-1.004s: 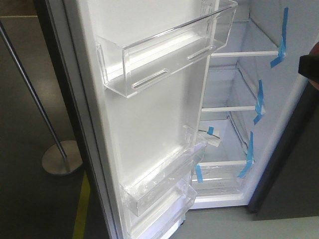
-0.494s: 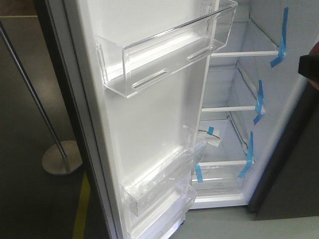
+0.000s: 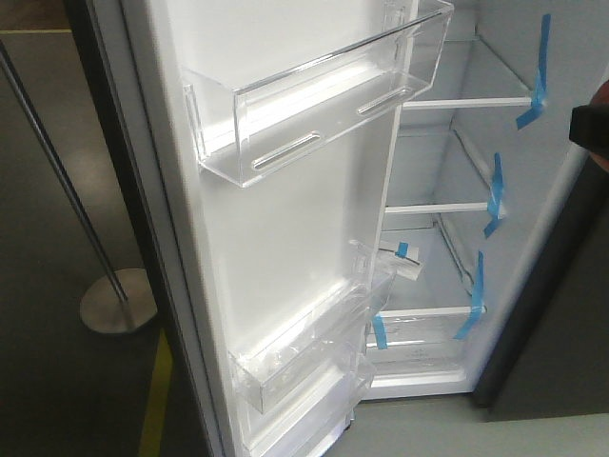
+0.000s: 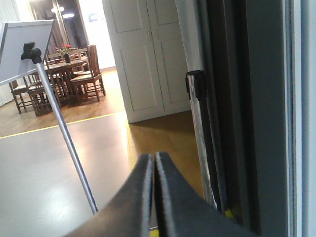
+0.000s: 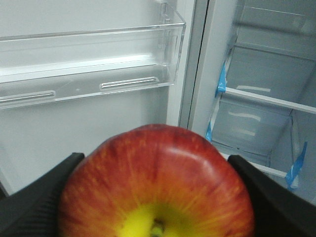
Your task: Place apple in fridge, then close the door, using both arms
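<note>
The red apple, with a yellow patch round its stem, fills the right wrist view. My right gripper is shut on it, one black finger on each side. It hangs in front of the open fridge, facing the white shelves marked with blue tape. In the front view only a finger and a sliver of apple show at the right edge. The door stands wide open with clear bins. My left gripper is shut and empty, beside the door's dark outer face.
A metal stanchion pole with a round base stands left of the door. A yellow floor line runs beside it. A dark grey panel borders the fridge on the right. Chairs and a table stand far off.
</note>
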Motion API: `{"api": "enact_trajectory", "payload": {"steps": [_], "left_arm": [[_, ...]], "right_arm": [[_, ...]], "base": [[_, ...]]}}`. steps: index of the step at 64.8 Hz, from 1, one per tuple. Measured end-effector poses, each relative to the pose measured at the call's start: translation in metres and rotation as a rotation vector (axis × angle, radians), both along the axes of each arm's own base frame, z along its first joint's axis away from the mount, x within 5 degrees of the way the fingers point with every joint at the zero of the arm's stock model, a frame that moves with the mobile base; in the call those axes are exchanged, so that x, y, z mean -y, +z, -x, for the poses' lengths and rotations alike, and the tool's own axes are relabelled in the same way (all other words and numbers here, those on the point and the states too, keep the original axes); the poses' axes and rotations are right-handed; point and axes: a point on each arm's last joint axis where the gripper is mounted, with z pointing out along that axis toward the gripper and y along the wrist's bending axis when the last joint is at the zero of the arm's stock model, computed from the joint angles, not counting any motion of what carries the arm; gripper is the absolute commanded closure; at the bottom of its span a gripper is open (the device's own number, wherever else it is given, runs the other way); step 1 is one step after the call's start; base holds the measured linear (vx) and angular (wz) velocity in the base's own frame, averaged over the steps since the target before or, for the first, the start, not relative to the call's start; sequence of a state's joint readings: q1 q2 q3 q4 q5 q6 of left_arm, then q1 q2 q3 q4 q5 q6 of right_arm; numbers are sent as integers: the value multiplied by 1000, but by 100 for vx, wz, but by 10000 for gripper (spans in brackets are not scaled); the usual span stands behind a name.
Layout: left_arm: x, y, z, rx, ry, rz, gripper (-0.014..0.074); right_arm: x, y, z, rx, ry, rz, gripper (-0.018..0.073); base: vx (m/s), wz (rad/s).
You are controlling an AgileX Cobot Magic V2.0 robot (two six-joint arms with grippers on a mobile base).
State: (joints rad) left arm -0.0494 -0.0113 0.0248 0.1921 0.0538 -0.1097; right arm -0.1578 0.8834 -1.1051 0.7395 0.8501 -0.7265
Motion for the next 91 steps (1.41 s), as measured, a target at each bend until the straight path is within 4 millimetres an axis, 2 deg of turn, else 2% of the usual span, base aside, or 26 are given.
{"api": "enact_trajectory", "payload": {"steps": [20, 24, 29, 35, 42, 53, 60, 70, 82, 91], "left_arm": [[0, 0, 0, 0, 0, 0, 603], [0, 0, 0, 0, 0, 0, 603], [0, 0, 0, 0, 0, 0, 603], [0, 0, 0, 0, 0, 0, 603], [0, 0, 0, 0, 0, 0, 603], [0, 0, 0, 0, 0, 0, 603], [0, 0, 0, 0, 0, 0, 603], [0, 0, 0, 0, 0, 0, 603], [0, 0, 0, 0, 0, 0, 603], [0, 0, 0, 0, 0, 0, 603]], "right_arm": [[-4, 6, 0, 49, 25, -63, 500], [-6, 15, -2, 98, 55, -86, 500], [-10, 35, -7, 159, 112, -112, 499], [-14, 63, -19, 215, 197, -139, 496], [-15, 93, -44, 261, 281, -147, 491], [-13, 114, -94, 267, 387, -150, 489], [-16, 114, -122, 248, 458, -150, 484], [-32, 100, -161, 204, 526, -150, 477], [-54, 74, -194, 139, 554, -123, 463], [-67, 59, -211, 122, 551, -119, 456]], "base": [[0, 0], [0, 0], [0, 0], [0, 0], [0, 0], [0, 0], [0, 0], [0, 0], [0, 0], [0, 0]]}}
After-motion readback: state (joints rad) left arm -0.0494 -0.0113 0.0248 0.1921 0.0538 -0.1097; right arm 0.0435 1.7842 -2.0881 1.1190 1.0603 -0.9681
